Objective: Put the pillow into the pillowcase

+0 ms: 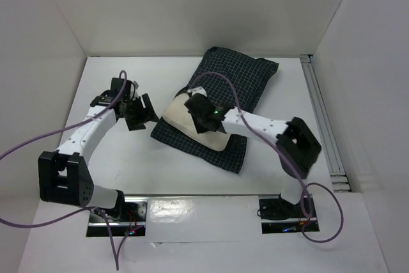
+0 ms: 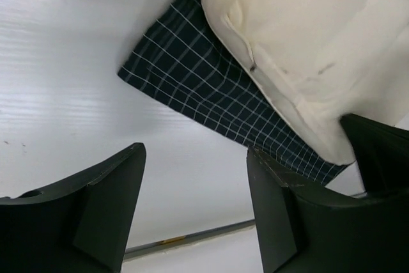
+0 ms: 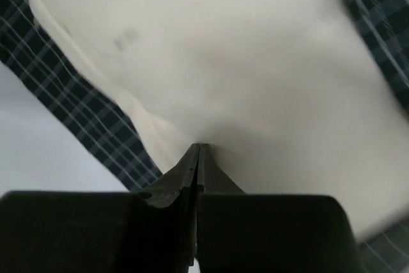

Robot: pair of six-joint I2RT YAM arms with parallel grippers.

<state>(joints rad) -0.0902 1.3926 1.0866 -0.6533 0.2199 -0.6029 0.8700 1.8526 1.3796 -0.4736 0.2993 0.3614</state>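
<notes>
You're in the stuffing step. Nearest you, your left gripper [image 2: 195, 153] hangs released, nothing between its 2 fingers, just beside the near corner of the pillowcase [image 2: 192, 81]. Your right gripper [image 3: 198, 150] is clenched, tips pressed into the pillow [image 3: 255, 62], apparently grasping nothing. The cream pillow's near end lies bare on the case's lower flap; farther off, the rest sits inside the puffed, checked sack. Next, I judge, you lift the opening's edge and push the pillow deeper.
</notes>
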